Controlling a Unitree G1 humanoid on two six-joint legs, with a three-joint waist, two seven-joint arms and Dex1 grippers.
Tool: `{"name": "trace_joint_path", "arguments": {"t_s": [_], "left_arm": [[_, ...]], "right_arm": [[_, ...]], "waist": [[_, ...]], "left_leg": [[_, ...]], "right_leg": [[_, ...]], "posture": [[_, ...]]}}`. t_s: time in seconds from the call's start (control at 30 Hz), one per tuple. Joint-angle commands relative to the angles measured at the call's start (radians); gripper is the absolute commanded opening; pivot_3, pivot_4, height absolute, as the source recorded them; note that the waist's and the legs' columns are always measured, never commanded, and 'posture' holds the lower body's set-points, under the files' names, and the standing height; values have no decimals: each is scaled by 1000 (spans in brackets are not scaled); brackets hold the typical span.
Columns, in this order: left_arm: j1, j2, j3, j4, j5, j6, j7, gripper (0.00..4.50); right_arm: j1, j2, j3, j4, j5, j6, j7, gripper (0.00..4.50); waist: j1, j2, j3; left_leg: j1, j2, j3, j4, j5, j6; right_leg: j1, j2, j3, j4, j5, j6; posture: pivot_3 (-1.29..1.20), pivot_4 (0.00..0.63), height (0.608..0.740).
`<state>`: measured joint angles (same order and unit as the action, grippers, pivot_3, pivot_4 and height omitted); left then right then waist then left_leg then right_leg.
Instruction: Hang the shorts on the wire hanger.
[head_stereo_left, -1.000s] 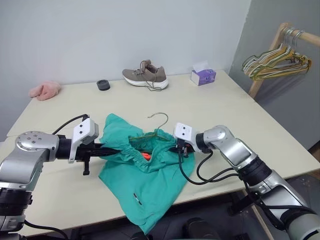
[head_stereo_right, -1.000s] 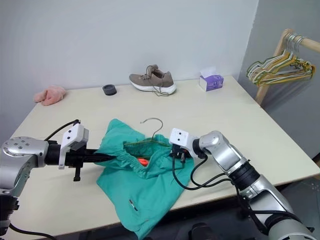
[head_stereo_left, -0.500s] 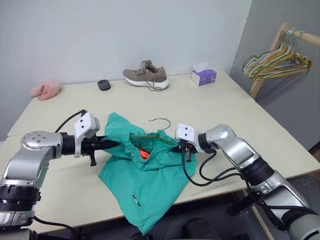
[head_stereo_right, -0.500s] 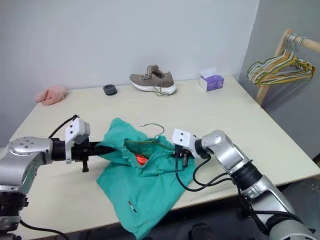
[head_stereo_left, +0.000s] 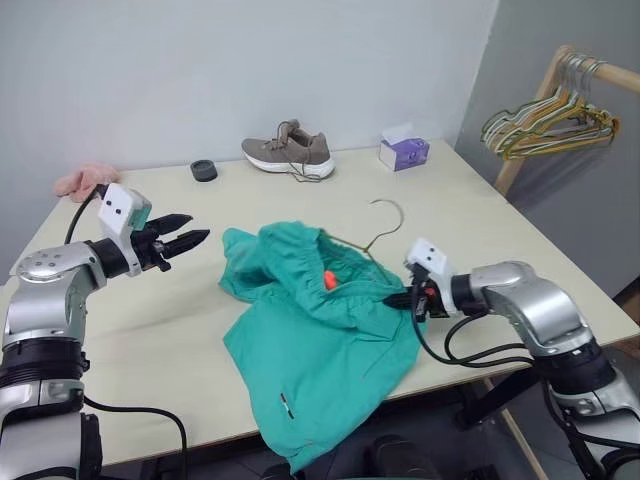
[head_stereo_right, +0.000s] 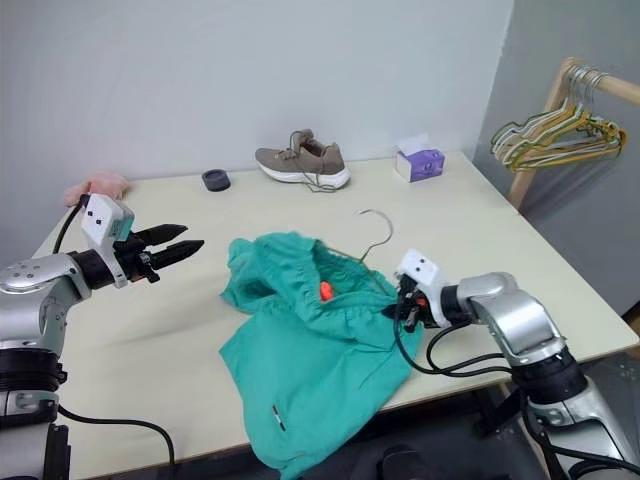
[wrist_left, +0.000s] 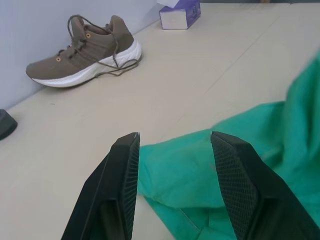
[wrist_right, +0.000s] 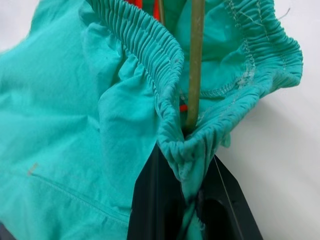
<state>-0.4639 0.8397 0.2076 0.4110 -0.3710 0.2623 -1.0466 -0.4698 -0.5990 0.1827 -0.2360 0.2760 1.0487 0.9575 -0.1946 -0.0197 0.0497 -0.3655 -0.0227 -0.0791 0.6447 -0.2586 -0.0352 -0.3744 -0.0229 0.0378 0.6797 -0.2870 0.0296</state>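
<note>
The teal-green shorts (head_stereo_left: 320, 325) lie bunched in the middle of the table, one leg hanging over the front edge. Their gathered waistband is open, showing the orange-red loop (head_stereo_left: 327, 279). The wire hanger (head_stereo_left: 383, 222) runs through the waistband, its hook sticking up to the right. My right gripper (head_stereo_left: 408, 297) is shut on the waistband's right end (wrist_right: 172, 127), where the hanger's wire (wrist_right: 194, 60) meets the pinch. My left gripper (head_stereo_left: 187, 241) hovers open to the left of the shorts, apart from them, with nothing between its fingers (wrist_left: 122, 175).
A brown shoe (head_stereo_left: 288, 155), a purple tissue box (head_stereo_left: 403, 152), a small black round thing (head_stereo_left: 203, 170) and a pink fluffy item (head_stereo_left: 85, 180) sit along the table's far side. A wooden rack with a bunch of hangers (head_stereo_left: 545, 120) stands at the right.
My left gripper let go of the shorts, opened and drew away to the left. My right gripper pulled the waistband and hanger to the right, and the hook now stands up to the right.
</note>
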Motion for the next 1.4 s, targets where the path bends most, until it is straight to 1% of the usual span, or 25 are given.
{"name": "trace_joint_path", "arguments": {"t_s": [0.03, 0.07, 0.1, 0.13, 0.17, 0.23, 0.3, 0.4, 0.5, 0.57, 0.63, 0.7, 0.83, 0.9, 1.0, 1.1, 1.23, 1.4], "left_arm": [[72, -12, -37, -232, -94, 125, -77, 3493], [88, -18, -46, -279, -109, 153, -84, 3774], [96, -34, -66, -333, -121, 176, -83, 4156], [94, -56, -86, -381, -136, 203, -76, 4393], [89, -78, -104, -421, -149, 228, -68, 4454], [59, -132, -138, -476, -164, 266, -41, 4454], [28, -177, -162, -502, -171, 294, -13, 4454], [-29, -260, -229, -549, -141, 295, 37, 4454], [-69, -321, -282, -573, -90, 278, 96, 4454], [-109, -360, -328, -578, -62, 275, 122, 4454], [-159, -407, -352, -565, -70, 297, 134, 4454], [-195, -444, -380, -566, -74, 304, 132, 4454], [-244, -504, -429, -560, -41, 282, 151, 4454], [-274, -540, -459, -547, -6, 264, 177, 4454], [-299, -561, -507, -521, 73, 213, 207, 4454], [-324, -592, -530, -490, 120, 161, 227, 4454], [-358, -628, -554, -450, 171, 99, 234, 4454], [-385, -655, -575, -429, 213, 40, 224, 4454]], "right_arm": [[93, -15, -217, -90, 82, 181, -79, 0], [112, -12, -259, -102, 97, 212, -98, 0], [128, 0, -327, -105, 106, 253, -130, 0], [143, 8, -397, -106, 110, 278, -162, 0], [155, 16, -458, -106, 112, 297, -192, 0], [174, 26, -577, -105, 109, 337, -250, 0], [191, 26, -655, -110, 106, 370, -293, 0], [237, -6, -785, -116, 62, 416, -378, 0], [267, -56, -864, -111, 32, 442, -430, 0], [264, -101, -922, -92, 20, 469, -451, 0], [237, -134, -968, -64, -1, 487, -486, 0], [232, -174, -979, -42, -33, 441, -526, 0], [170, -237, -992, 22, -64, 385, -584, 0], [113, -282, -982, 73, -78, 345, -611, 0], [41, -328, -963, 158, -90, 307, -643, 0], [-35, -385, -950, 305, -105, 233, -673, 0], [-133, -463, -894, 516, -109, 141, -675, 0], [-248, -546, -764, 786, -113, 39, -639, 0]], "waist": [[4, -1, 0], [7, -1, 0], [9, -1, 0], [9, 0, 0], [8, -1, 0], [7, -1, 0], [1, -1, 0], [-8, 0, -1], [-26, 4, -2], [-36, 4, -3], [-53, 4, -3], [-67, 5, -3], [-101, 8, -5], [-116, 9, -4], [-137, 10, -4], [-147, 11, -4], [-159, 10, -3], [-167, 9, -2]], "left_leg": [[0, 0, 0, 0, 0, 0], [-1, 0, 0, 0, -1, -1], [-2, -1, 0, 0, -1, -2], [-2, -1, 0, 1, -1, -2], [-2, -2, 1, 1, -1, -2], [-1, -2, 2, 1, -1, -2], [0, -1, 3, 2, -1, -1], [1, 0, 4, 1, -1, -1], [1, -1, 7, 1, -1, -1], [1, -2, 8, 1, -1, -1], [1, -3, 9, 1, -1, -1], [0, -3, 9, 1, -2, 0], [1, -2, 10, 0, -3, 2], [1, -2, 11, 0, -3, 3], [1, -3, 16, 0, -5, 6], [2, -3, 16, 0, -6, 7], [2, -3, 20, 0, -6, 8], [2, -4, 25, -1, -7, 9]], "right_leg": [[0, -1, 0, 0, 0, 0], [0, -1, 0, 0, 0, 0], [0, -1, 0, -1, 1, -1], [0, -2, 0, -1, 1, -1], [0, -2, 1, -1, 0, 0], [1, -2, 1, -1, 0, 1], [2, 0, 2, -1, 0, 1], [2, 3, 3, 0, 0, 1], [1, 4, 5, -1, 0, 2], [2, 4, 6, -1, -1, 3], [2, 4, 7, -1, -1, 4], [2, 5, 7, -2, -1, 4], [2, 5, 8, -3, -2, 5], [3, 5, 9, -3, -4, 6], [4, 5, 10, -4, -4, 8], [5, 5, 10, -5, -5, 8], [5, 4, 11, -6, -5, 8], [5, 4, 13, -8, -5, 9]], "posture": [[-236, 0, 740], [-236, 0, 740], [-248, 0, 740], [-248, 0, 740], [-264, 0, 740], [-282, 0, 740], [-305, 0, 740], [-337, 0, 740], [-351, 0, 740], [-366, 0, 740], [-388, 0, 740], [-396, 0, 740], [-402, 0, 740], [-402, 0, 740], [-401, 0, 740], [-395, 0, 740], [-392, 0, 740], [-385, 0, 740]]}}
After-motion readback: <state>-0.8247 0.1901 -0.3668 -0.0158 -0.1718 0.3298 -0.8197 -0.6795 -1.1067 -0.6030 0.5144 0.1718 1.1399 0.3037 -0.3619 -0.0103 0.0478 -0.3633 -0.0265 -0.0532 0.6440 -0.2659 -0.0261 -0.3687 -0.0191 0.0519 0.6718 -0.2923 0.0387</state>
